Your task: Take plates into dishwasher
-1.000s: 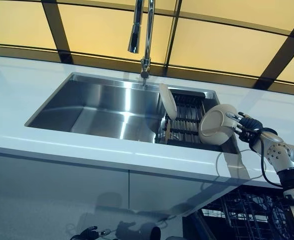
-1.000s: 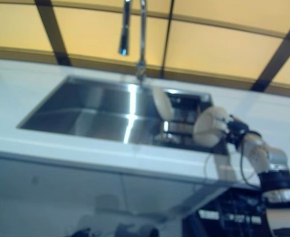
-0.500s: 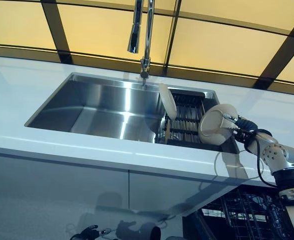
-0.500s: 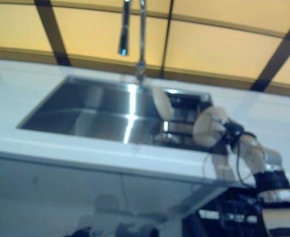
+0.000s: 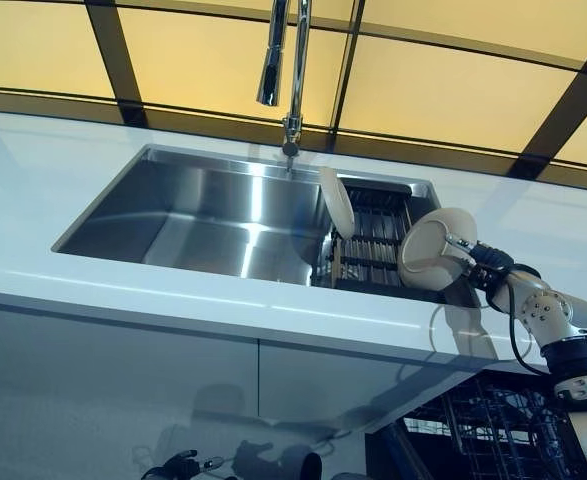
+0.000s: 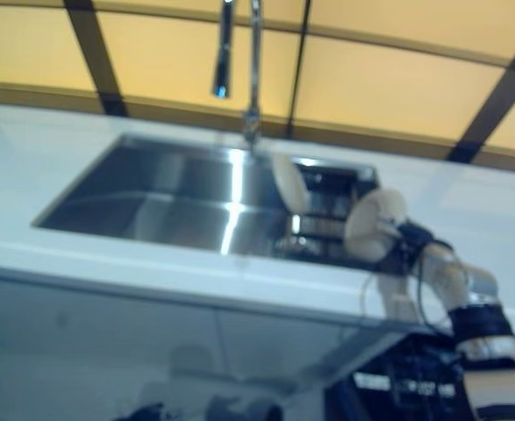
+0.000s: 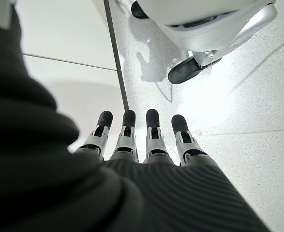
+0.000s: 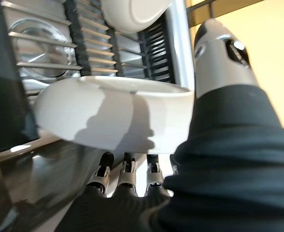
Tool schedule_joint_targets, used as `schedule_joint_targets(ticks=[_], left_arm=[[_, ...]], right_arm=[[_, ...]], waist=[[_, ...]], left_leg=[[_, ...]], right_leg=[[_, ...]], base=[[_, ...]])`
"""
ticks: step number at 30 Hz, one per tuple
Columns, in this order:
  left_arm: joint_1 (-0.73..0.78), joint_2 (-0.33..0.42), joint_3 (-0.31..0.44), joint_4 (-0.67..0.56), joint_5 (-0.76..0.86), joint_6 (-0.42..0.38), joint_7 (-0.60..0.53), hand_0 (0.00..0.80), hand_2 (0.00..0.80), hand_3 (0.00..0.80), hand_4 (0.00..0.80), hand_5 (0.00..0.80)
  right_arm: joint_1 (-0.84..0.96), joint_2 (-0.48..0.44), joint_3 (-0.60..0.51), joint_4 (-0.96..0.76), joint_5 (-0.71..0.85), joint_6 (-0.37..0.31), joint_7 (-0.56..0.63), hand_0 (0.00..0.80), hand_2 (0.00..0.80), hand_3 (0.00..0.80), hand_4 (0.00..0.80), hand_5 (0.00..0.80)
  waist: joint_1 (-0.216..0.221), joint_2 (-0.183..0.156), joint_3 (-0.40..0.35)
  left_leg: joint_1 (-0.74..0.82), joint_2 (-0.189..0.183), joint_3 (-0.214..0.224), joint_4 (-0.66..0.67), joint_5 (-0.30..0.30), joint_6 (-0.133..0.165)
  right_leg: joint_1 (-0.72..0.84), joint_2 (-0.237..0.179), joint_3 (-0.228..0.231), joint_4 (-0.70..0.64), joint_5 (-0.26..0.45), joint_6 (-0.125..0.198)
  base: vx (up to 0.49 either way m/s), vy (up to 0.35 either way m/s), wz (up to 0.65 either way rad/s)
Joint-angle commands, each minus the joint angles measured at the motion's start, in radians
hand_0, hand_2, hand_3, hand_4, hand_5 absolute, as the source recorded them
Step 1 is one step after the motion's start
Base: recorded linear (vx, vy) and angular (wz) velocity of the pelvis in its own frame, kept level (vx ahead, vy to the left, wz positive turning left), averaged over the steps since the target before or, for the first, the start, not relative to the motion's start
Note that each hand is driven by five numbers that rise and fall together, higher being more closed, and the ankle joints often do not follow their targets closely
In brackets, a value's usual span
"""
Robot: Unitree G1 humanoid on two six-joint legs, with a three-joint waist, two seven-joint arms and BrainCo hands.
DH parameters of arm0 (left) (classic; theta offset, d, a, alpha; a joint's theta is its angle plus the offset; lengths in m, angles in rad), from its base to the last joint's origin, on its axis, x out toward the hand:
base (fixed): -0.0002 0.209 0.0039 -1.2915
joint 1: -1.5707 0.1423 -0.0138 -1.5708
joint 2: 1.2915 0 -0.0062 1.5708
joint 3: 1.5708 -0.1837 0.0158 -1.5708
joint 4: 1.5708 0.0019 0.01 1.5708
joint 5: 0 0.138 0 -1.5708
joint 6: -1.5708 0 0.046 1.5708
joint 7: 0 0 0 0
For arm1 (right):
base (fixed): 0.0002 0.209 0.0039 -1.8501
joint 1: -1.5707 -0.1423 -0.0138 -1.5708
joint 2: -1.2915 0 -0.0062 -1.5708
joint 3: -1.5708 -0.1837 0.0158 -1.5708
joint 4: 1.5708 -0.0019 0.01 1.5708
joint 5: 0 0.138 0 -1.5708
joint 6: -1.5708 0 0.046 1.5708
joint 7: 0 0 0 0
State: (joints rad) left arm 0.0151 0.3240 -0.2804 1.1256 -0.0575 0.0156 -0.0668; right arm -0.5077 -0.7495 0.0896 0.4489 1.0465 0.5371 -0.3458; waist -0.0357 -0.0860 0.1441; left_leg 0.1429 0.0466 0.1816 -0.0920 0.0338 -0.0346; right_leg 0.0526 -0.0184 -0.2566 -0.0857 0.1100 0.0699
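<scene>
White surface (image 5: 173,300) runs across the scene with a stainless sink (image 5: 203,215) sunk into it, a chrome faucet (image 5: 285,70) rising behind the basin, and yellow wall panels (image 5: 443,85) split by dark strips at the back. Dark ribbed rack (image 5: 368,245) sits in the right end of the sink; one white plate (image 5: 335,203) stands upright on edge at the rack's left side. Right robot hand (image 5: 478,262) reaches in from the right and holds a second white plate (image 5: 433,250) tilted on edge just above the rack's right end; right wrist view shows the thumb (image 8: 219,53) over the plate's rim and the fingers (image 8: 127,176) under it, pinching it. Black wire dishwasher rack (image 5: 493,430) shows below the surface at lower right. Left robot hand (image 7: 146,140) hangs low over speckled floor (image 7: 248,106), fingers straight, holding nothing.
</scene>
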Motion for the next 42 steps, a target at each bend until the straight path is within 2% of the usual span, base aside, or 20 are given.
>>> schedule_joint_targets(ticks=[1,22,24,25,27,31,34,35,38,39,41,42], left_arm=[[-0.073,0.015,-0.048,-0.015,-0.020,0.001,0.006,0.000,0.000,0.000,0.000,0.000],[-0.090,0.020,-0.070,-0.036,-0.030,0.014,0.004,0.000,0.000,0.000,0.000,0.000],[-0.088,0.020,-0.071,-0.037,-0.030,0.013,0.003,0.000,0.000,0.000,0.000,0.000],[-0.088,0.020,-0.071,-0.038,-0.029,0.013,0.004,0.000,0.000,0.000,0.000,0.000],[-0.089,0.021,-0.067,-0.040,-0.026,0.016,0.000,0.000,0.000,0.000,0.000,0.000],[-0.091,0.020,-0.070,-0.035,-0.034,0.012,0.001,0.000,0.000,0.000,0.000,0.000],[-0.092,0.018,-0.072,-0.030,-0.035,0.011,0.002,0.000,0.000,0.000,0.000,0.000],[-0.091,0.018,-0.073,-0.033,-0.036,0.012,0.003,0.000,0.000,0.000,0.000,0.000],[-0.089,0.019,-0.072,-0.044,-0.034,0.017,0.001,0.000,0.000,0.000,0.000,0.000],[-0.089,0.019,-0.070,-0.046,-0.035,0.019,0.000,0.000,0.000,0.000,0.000,0.000],[-0.093,0.017,-0.071,-0.042,-0.038,0.017,0.003,0.000,0.000,0.000,0.000,0.000],[-0.093,0.016,-0.073,-0.042,-0.041,0.017,0.004,0.000,0.000,0.000,0.000,0.000]], right_arm=[[-0.160,0.024,-0.012,0.070,0.013,-0.034,-0.033,0.000,0.000,0.000,0.000,0.000],[-0.210,0.029,0.002,0.163,-0.030,-0.047,-0.053,0.000,0.000,0.000,0.000,0.000],[-0.207,0.027,0.002,0.165,-0.035,-0.051,-0.049,0.129,0.129,0.129,0.129,0.129],[-0.207,0.027,0.001,0.164,-0.037,-0.051,-0.050,0.129,0.129,0.129,0.129,0.129],[-0.206,0.029,0.002,0.162,-0.050,-0.053,-0.052,0.213,0.213,0.213,0.213,0.213],[-0.213,0.031,0.008,0.159,-0.077,-0.059,-0.059,0.289,0.289,0.289,0.289,0.289],[-0.215,0.032,0.010,0.165,-0.091,-0.065,-0.059,0.420,0.420,0.420,0.420,0.420],[-0.215,0.032,0.010,0.166,-0.097,-0.067,-0.059,0.424,0.424,0.424,0.424,0.424],[-0.212,0.031,0.005,0.159,-0.107,-0.074,-0.066,0.508,0.508,0.508,0.508,0.508],[-0.211,0.032,0.003,0.156,-0.116,-0.077,-0.067,0.580,0.580,0.580,0.580,0.580],[-0.212,0.033,0.005,0.154,-0.128,-0.084,-0.070,0.624,0.624,0.624,0.624,0.624],[-0.212,0.033,0.004,0.153,-0.131,-0.087,-0.071,0.684,0.684,0.684,0.684,0.684]], waist=[[0.035,0.009,0.041],[0.051,0.017,0.062],[0.051,0.017,0.063],[0.051,0.017,0.063],[0.051,0.017,0.065],[0.051,0.018,0.067],[0.052,0.018,0.067],[0.052,0.018,0.067],[0.054,0.019,0.069],[0.054,0.019,0.069],[0.053,0.020,0.071],[0.053,0.020,0.072]], left_leg=[[-0.013,-0.089,0.049,0.010,-0.139,0.095],[-0.031,-0.090,0.034,0.023,-0.140,0.099],[-0.030,-0.090,0.033,0.023,-0.140,0.100],[-0.030,-0.090,0.033,0.023,-0.140,0.100],[-0.031,-0.090,0.033,0.025,-0.141,0.101],[-0.032,-0.090,0.032,0.026,-0.141,0.102],[-0.031,-0.090,0.031,0.027,-0.142,0.101],[-0.031,-0.090,0.031,0.027,-0.141,0.102],[-0.034,-0.090,0.028,0.029,-0.142,0.102],[-0.035,-0.090,0.028,0.029,-0.141,0.102],[-0.035,-0.090,0.029,0.028,-0.141,0.103],[-0.036,-0.090,0.029,0.028,-0.141,0.103]], right_leg=[[0.026,0.033,0.062,0.047,-0.148,-0.011],[0.010,0.026,0.054,0.063,-0.149,-0.010],[0.009,0.026,0.053,0.066,-0.149,-0.010],[0.009,0.026,0.053,0.067,-0.149,-0.010],[0.008,0.025,0.052,0.069,-0.149,-0.010],[0.007,0.025,0.054,0.071,-0.151,-0.010],[0.009,0.025,0.053,0.071,-0.151,-0.011],[0.009,0.025,0.053,0.071,-0.151,-0.011],[0.006,0.024,0.052,0.074,-0.152,-0.011],[0.005,0.024,0.052,0.074,-0.152,-0.011],[0.003,0.024,0.052,0.075,-0.152,-0.012],[0.003,0.024,0.052,0.075,-0.152,-0.012]], base=[[0.000,0.000,0.00],[0.000,0.000,0.00],[0.000,0.000,0.00],[0.000,0.000,0.00],[0.000,0.000,0.00],[0.000,0.000,0.00],[0.000,0.000,0.00],[0.000,0.000,0.00],[0.000,0.000,0.00],[0.000,0.000,0.00],[0.000,0.000,0.00],[0.000,0.000,0.00]])
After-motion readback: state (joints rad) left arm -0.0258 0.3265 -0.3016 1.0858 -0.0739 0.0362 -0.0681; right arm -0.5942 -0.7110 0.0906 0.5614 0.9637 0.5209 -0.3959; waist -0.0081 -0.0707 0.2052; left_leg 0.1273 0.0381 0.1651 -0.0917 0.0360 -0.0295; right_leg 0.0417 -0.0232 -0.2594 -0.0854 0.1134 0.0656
